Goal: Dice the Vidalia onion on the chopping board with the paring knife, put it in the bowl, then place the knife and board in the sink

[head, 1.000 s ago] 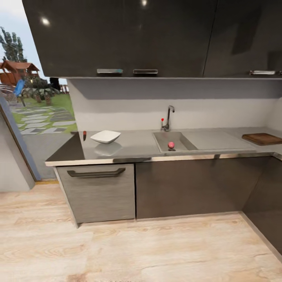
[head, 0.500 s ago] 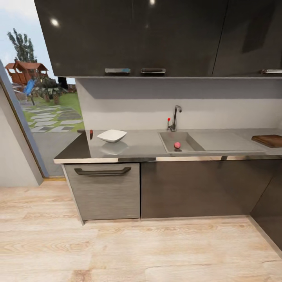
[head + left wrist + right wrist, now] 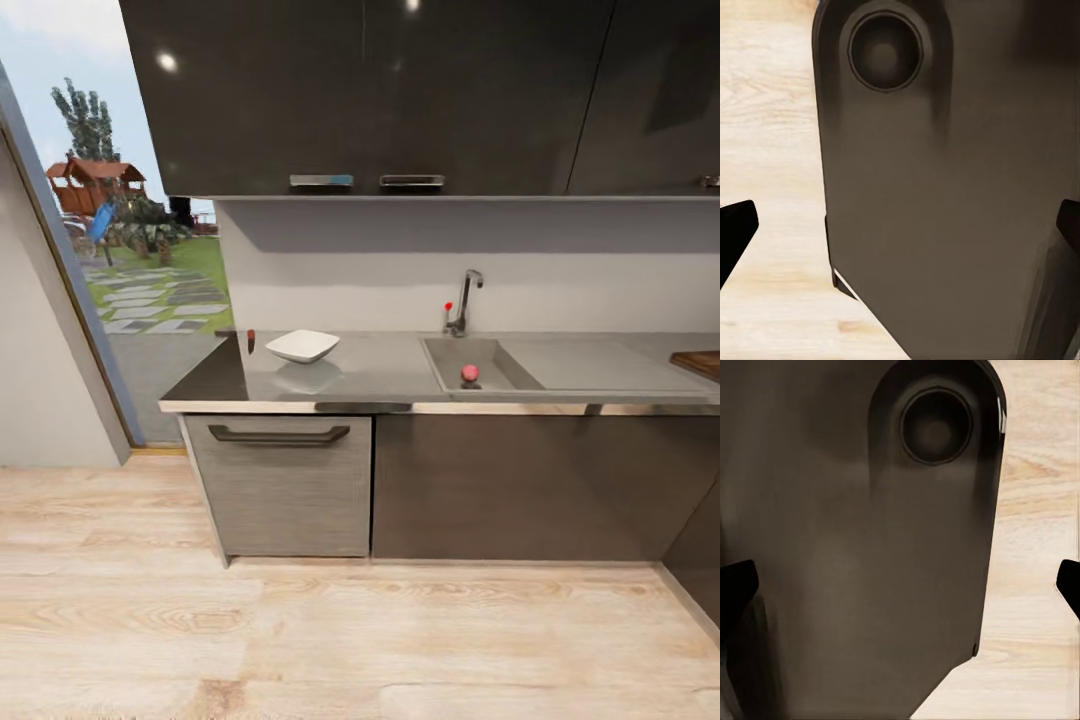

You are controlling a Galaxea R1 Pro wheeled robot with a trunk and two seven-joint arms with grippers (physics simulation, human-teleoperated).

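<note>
In the head view the grey countertop (image 3: 380,370) runs across the middle, some way ahead of me. The Vidalia onion (image 3: 469,373), a small pinkish ball, lies in the sink (image 3: 450,352) below the chrome tap (image 3: 463,303). The white bowl (image 3: 302,345) stands on the counter's left part. Beside it, near the left end, is the paring knife (image 3: 251,340) with its reddish handle. A corner of the brown chopping board (image 3: 700,362) shows at the far right edge. In the wrist views my left gripper (image 3: 900,232) and right gripper (image 3: 900,585) hang open and empty over the floor.
Dark cabinets (image 3: 500,480) and a drawer front with a handle (image 3: 280,435) stand under the counter, and glossy wall cabinets (image 3: 400,90) hang above. Light wooden floor (image 3: 350,640) lies between me and the counter. A glass door (image 3: 100,250) to a garden is at the left. My own dark body (image 3: 945,187) is close behind both grippers.
The whole head picture has slid right, so the camera has moved; the board has nearly left the right edge. The onion, bowl and knife lie where they were.
</note>
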